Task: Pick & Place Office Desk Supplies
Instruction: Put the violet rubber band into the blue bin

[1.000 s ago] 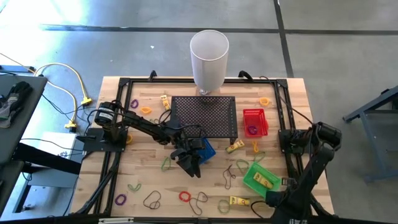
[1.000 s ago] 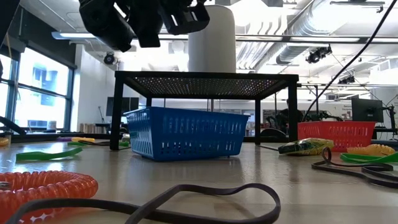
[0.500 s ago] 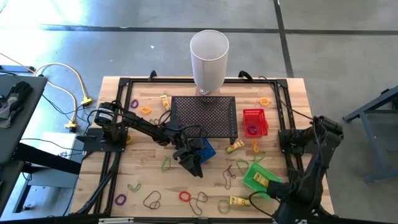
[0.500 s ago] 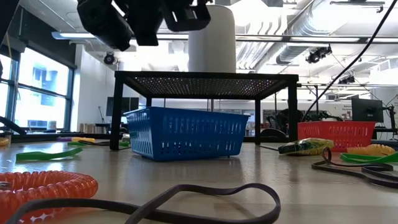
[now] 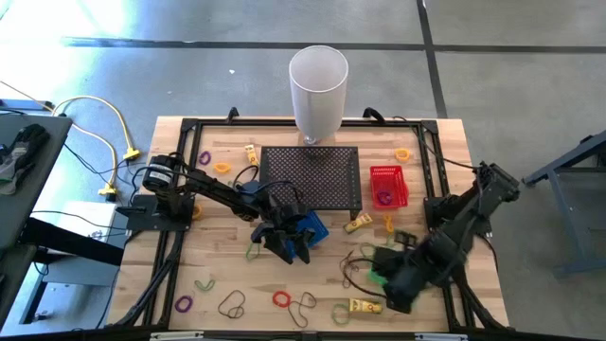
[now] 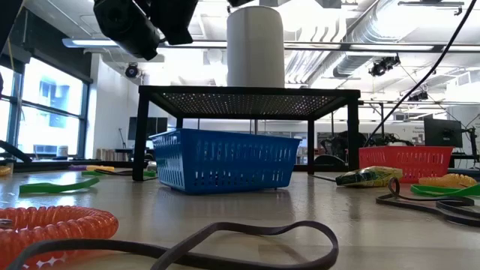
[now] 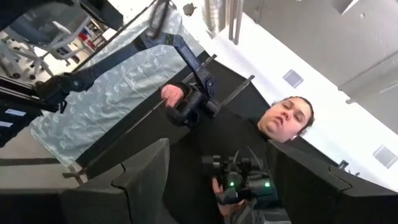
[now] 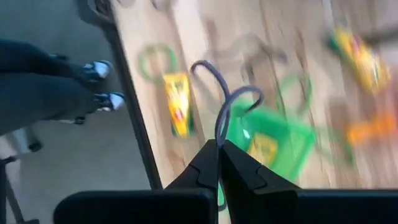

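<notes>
My right gripper (image 8: 219, 144) is shut on a dark rubber band (image 8: 225, 102) and hangs over the green basket (image 8: 277, 140), which holds a yellow piece. In the high view this gripper (image 5: 396, 284) covers most of the green basket (image 5: 379, 272) at the near right. A yellow piece (image 8: 177, 102) and a green band (image 8: 153, 62) lie on the wood close by. My left gripper (image 5: 287, 242) stands open above the blue basket (image 5: 311, 227) at the table's middle. It is tipped upward, and its wide-spread fingers (image 7: 146, 177) have nothing between them. My right gripper pinches the dark band at one end of its loop (image 8: 217, 134) between its two fingertips. The fingers come from above, pointing steeply down. The band is lifted clear and curls out past the fingertips above the green basket.
The black mesh stand (image 5: 312, 175) and the white cylinder (image 5: 318, 80) stand at the far middle, the red basket (image 5: 386, 185) at the right. Loose bands and yellow pieces (image 5: 365, 306) lie scattered on the wood. A person's legs (image 8: 56, 87) stand beside the table's edge.
My right gripper has risen from the table's near right edge and swung toward the middle, staying shut on the dark band, and now hangs over the green basket. My left gripper has rolled and tipped upward above the blue basket, staying open.
</notes>
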### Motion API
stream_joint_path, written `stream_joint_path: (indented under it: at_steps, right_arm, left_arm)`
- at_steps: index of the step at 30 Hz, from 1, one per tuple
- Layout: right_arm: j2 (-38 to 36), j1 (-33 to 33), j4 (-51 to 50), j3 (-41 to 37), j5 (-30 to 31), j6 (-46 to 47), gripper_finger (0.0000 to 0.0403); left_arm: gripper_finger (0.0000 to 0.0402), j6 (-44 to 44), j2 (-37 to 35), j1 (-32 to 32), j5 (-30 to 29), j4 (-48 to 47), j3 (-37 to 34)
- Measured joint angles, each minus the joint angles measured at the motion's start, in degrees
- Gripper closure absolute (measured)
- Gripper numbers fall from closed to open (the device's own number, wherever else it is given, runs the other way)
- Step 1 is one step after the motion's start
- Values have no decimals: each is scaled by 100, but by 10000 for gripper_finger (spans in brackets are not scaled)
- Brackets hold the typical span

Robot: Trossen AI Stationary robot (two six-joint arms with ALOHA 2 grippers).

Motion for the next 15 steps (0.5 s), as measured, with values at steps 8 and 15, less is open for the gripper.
stream_joint_path:
  at_steps: [8,15]
  right_arm:
    - [0,-1085,1174,1,-932,-2072,399]
    - [0,-1553,1146,1,-1371,-3243,399]
  left_arm:
    - [140,743,0,231,-535,-21,50]
    - [140,1352,-15,542,-898,-310,70]
